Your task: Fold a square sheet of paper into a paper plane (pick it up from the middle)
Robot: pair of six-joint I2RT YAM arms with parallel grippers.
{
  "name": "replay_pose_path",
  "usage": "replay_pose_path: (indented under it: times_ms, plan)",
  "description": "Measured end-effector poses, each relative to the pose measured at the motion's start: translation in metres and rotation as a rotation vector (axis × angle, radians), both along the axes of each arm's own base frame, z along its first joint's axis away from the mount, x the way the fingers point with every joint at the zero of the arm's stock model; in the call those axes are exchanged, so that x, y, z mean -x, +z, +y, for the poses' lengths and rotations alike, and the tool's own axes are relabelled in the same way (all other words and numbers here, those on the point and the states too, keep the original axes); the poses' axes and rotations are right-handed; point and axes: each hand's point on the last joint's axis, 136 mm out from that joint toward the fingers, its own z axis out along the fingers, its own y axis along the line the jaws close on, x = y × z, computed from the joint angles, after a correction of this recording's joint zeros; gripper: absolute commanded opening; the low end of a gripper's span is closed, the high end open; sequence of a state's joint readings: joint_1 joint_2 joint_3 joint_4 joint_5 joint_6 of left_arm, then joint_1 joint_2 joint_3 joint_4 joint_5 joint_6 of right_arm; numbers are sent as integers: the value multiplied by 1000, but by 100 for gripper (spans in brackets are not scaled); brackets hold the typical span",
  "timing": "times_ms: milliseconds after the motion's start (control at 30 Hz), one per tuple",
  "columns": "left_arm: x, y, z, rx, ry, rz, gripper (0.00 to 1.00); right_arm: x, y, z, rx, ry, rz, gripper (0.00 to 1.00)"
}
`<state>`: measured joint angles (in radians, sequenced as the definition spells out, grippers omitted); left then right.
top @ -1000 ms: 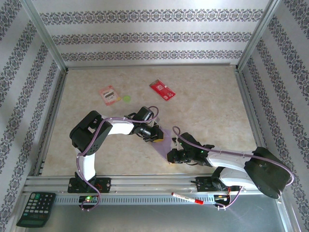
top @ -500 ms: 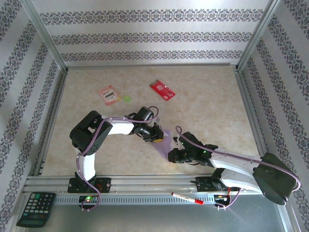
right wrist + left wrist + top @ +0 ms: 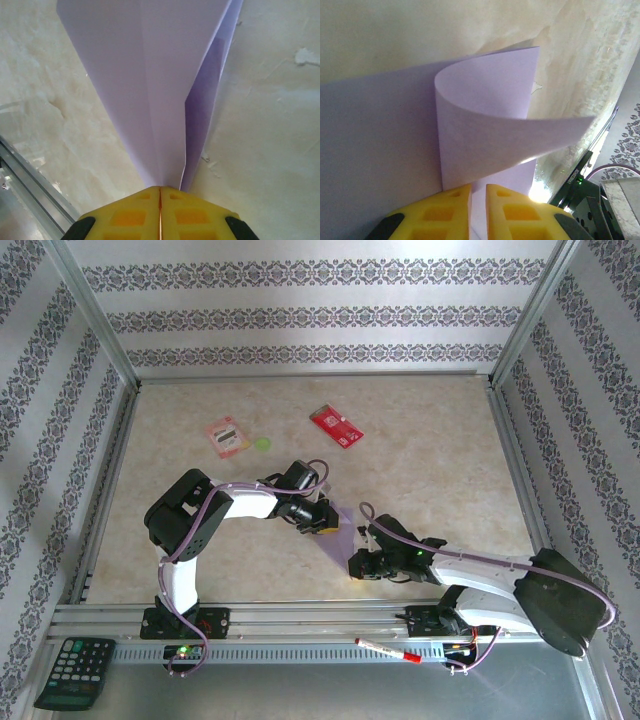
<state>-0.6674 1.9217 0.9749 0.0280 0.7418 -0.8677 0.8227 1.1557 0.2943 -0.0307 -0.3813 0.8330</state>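
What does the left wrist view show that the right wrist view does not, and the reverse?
Left wrist: a curled flap of the paper, standing over its flat part, and a green light. Right wrist: the paper narrowing to a creased tip at the right gripper, and a rail. Both: lilac paper, yellow fingers, beige table.

Plane (image 3: 165, 100): tip hidden between my right gripper's (image 3: 160, 192) closed fingers, wide end cut off at the top edge. My left gripper (image 3: 478, 189): plane's near edge hidden behind it, grip unclear.
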Motion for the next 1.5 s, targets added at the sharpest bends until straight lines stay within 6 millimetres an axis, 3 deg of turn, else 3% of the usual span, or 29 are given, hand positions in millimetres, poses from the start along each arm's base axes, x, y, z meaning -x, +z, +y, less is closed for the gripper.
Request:
replay_pose_path:
  times_ms: [467, 733, 1033, 1300, 1500]
  plan:
    - [0, 0, 0, 4, -4, 2, 16, 1, 0, -3, -14, -4, -10, 6]
    - [0, 0, 0, 4, -5, 2, 16, 2, 15, -5, -42, -9, -29, 8]
    - [0, 0, 0, 4, -5, 2, 16, 1, 36, 8, -91, 26, -70, 8]
    - [0, 0, 0, 4, -5, 2, 16, 10, 16, 7, -26, 48, -13, 7]
    - [0, 0, 0, 4, -5, 2, 16, 10, 12, 5, -15, 47, -3, 7]
